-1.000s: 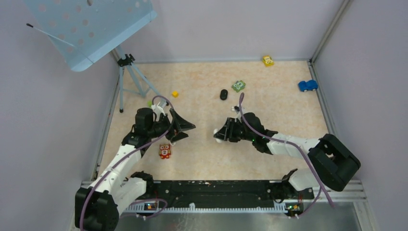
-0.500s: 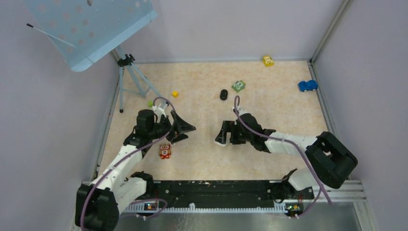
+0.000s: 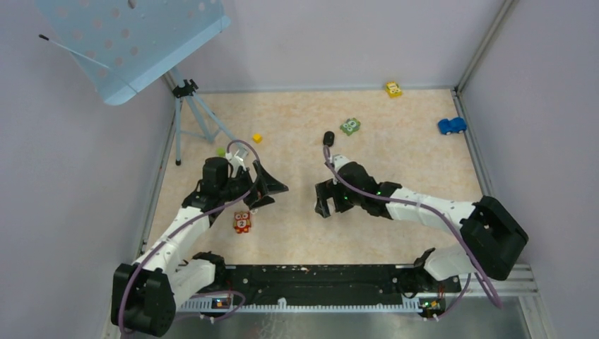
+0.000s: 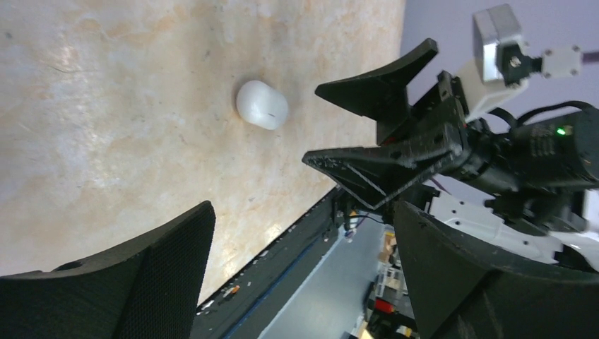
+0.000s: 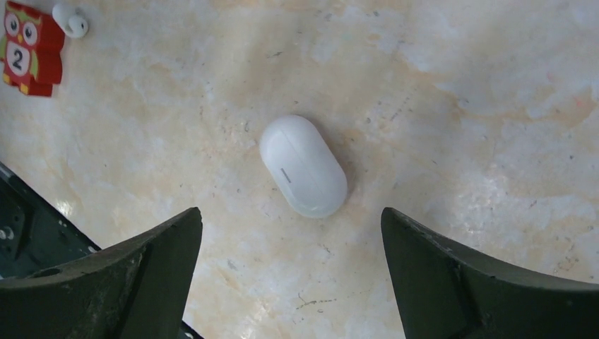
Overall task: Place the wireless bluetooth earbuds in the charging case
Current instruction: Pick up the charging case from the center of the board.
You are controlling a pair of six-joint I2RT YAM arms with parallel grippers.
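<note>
Right gripper [image 5: 288, 213] hangs released, one closed white charging case [image 5: 302, 166] on the counter between its fingers. One white earbud [image 5: 70, 20] lies well apart past one finger, just beside one owl block [image 5: 32, 48]. Facing it, the left gripper [image 4: 302, 206] is released too.

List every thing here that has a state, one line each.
charging case, lid shut, lying on the table, not held
white earbud, loose on the table beside the owl block, out of the case
left hand, open, empty
right hand, open, empty, above the case
</note>
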